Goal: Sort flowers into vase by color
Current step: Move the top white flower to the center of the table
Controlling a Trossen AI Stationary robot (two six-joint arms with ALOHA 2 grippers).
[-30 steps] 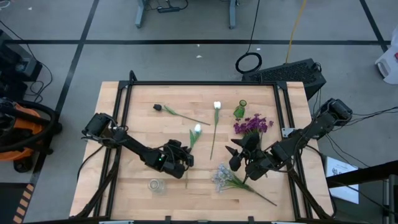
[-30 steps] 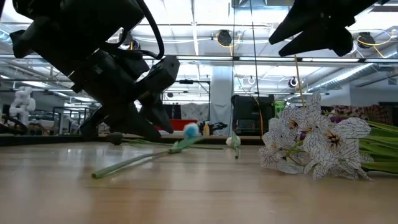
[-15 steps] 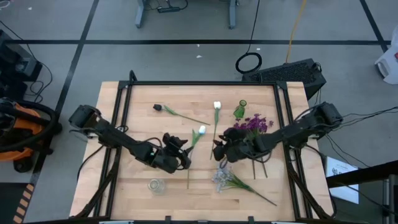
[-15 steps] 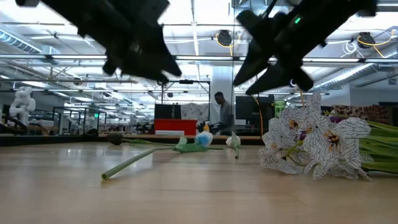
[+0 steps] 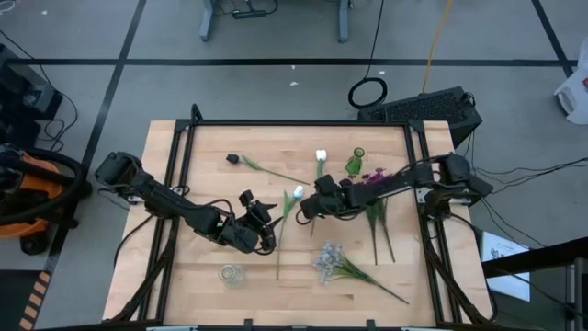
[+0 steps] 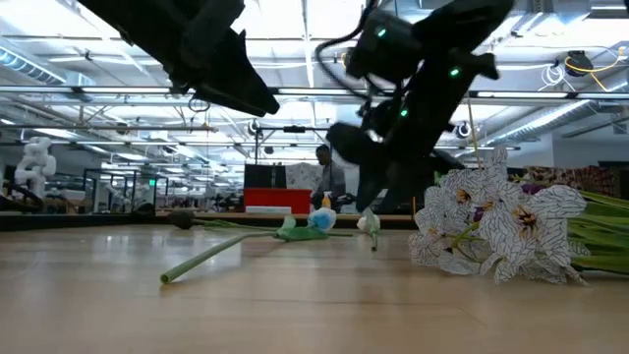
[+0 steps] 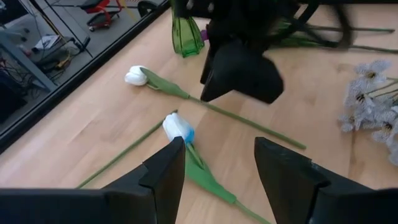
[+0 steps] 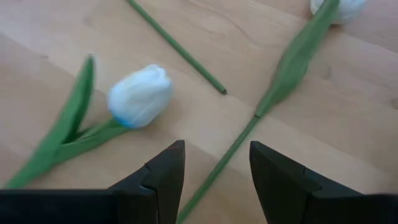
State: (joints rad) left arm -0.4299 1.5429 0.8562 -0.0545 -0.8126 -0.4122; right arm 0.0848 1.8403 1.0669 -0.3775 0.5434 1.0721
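Note:
A white tulip with a bluish tip [image 5: 296,193] [image 7: 178,127] [image 8: 140,96] lies flat on the table, its stem running toward the near edge. A second white tulip [image 5: 321,156] [image 7: 135,76] lies beside it, its stem [image 8: 273,93] passing under my right gripper [image 5: 308,210] [image 8: 214,180]. That gripper is open and hovers low over the stem. My left gripper [image 5: 265,228] [image 7: 217,180] is open, raised above the table, left of the bluish tulip. The purple flowers [image 5: 372,181] lie by the green vase [image 5: 355,164]. A pale sprig [image 5: 331,262] [image 6: 491,231] lies near the front.
A dark-headed flower [image 5: 233,159] lies at the far left, its stem end [image 8: 217,88] reaching toward the tulips. A small clear glass vase [image 5: 230,273] stands near the front left. A black frame [image 5: 294,122] runs round the tabletop.
My right gripper has swung toward the table's left and gone down, from over the purple flowers and sprig to low over the second tulip's stem. My left gripper has risen from the bluish tulip's stem and rolled. That tulip stays on the table, shifted slightly.

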